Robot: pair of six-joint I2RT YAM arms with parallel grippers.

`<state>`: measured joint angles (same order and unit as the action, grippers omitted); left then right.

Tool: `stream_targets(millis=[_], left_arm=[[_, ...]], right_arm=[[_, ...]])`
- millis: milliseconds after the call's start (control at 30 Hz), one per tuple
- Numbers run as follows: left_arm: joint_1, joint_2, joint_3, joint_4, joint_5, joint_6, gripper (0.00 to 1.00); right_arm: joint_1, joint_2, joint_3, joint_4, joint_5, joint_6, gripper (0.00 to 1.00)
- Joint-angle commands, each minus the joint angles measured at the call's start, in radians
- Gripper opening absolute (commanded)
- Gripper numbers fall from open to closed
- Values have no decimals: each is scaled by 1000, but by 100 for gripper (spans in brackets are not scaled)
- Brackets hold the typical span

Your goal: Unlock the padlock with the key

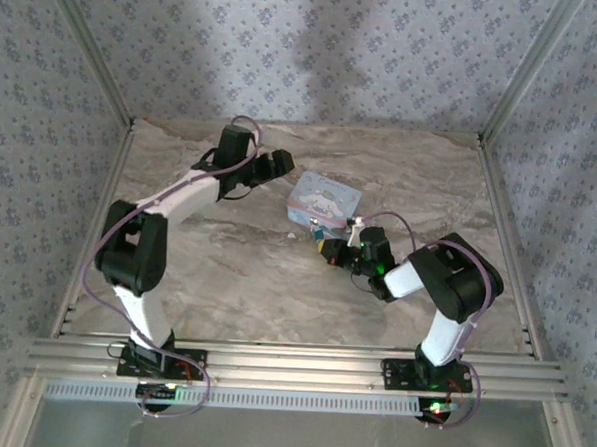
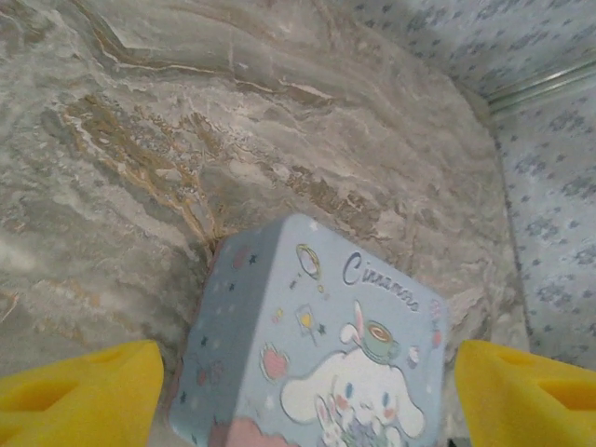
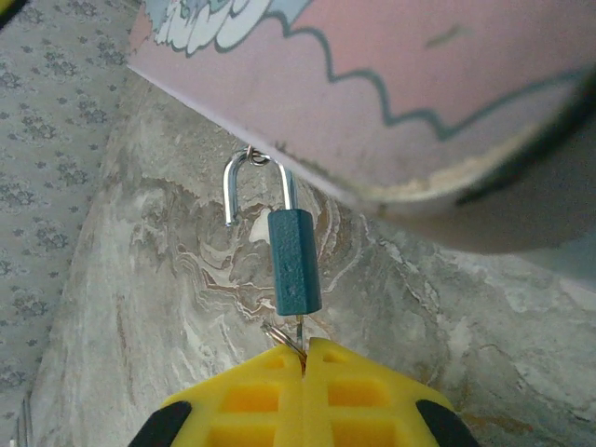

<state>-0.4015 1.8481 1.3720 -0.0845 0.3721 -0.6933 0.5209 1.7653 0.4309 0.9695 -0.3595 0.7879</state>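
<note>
Writing: cursive "Cinnamo…" on the lid of the pastel blue box (image 2: 307,345), last letters too small to read; below it a white cartoon dog w/ a cup on its head, plus small stickers-style drawings.
No other labels: none readable on the lock or grippers.
R gripper (image 3: 304,358): yellow fingers pressed together, pinching the key (image 3: 300,324); only a thin metal shaft shows past the tips.
Padlock (image 3: 296,261): dark blue-green body straight ahead of R fingertips, just beyond them, key shaft running into its near end.
Shackle (image 3: 250,182): silvery, at the lock's far end from the R hand; one leg in the body, the other leg's end free, off to the side.
Loop (image 3: 257,156): tiny wire loop at the box edge, shackle hooked thru it.
Ring (image 3: 277,333): small coppery ring beside the key shaft, touching R fingertips.
L gripper (image 1: 280,164): spread wide, holding nothing; yellow fingers (image 2: 84,391) flank the box, which sits ahead of and between them, apart from both.
In the way: box side overhangs the far end of the lock in R wrist view.
Table (image 3: 186,307): marbled grey-tan, under everything.
Walls (image 1: 307,54): floral-print paper around the table.
</note>
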Motion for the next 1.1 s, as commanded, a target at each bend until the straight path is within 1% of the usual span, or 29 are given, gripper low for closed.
stream_targets(millis=[0,67,167,400,500,567,667,733,933,1067], left_arm=[[-23,89,88,-135,96,106,81],[-32,128,112,-138,119,109,81],[-39,173,122,-120,147,94,79],[-40,212,98,-113,151,84,66],[-41,205,58,-91,156,73,63],[-42,195,29,-76,157,65,61],[-44,176,-20,-49,160,52,59],[-48,160,-51,-40,161,48,58],[-53,76,-176,-2,139,15,56],[-69,12,-270,29,113,-11,56]], right_arm=[[-9,4,20,-4,-9,16,2],[-9,-1,16,-11,-9,14,7],[-11,-25,13,-45,-4,-2,16],[-21,-168,-12,-199,55,-103,37],[-38,-212,-7,-230,40,-143,47],[-60,-220,9,-236,4,-150,52],[-99,-199,55,-255,-61,-150,55],[-126,-175,97,-269,-98,-193,55],[-175,-100,203,-323,-158,-271,56],[-194,-49,247,-315,-197,-309,56]])
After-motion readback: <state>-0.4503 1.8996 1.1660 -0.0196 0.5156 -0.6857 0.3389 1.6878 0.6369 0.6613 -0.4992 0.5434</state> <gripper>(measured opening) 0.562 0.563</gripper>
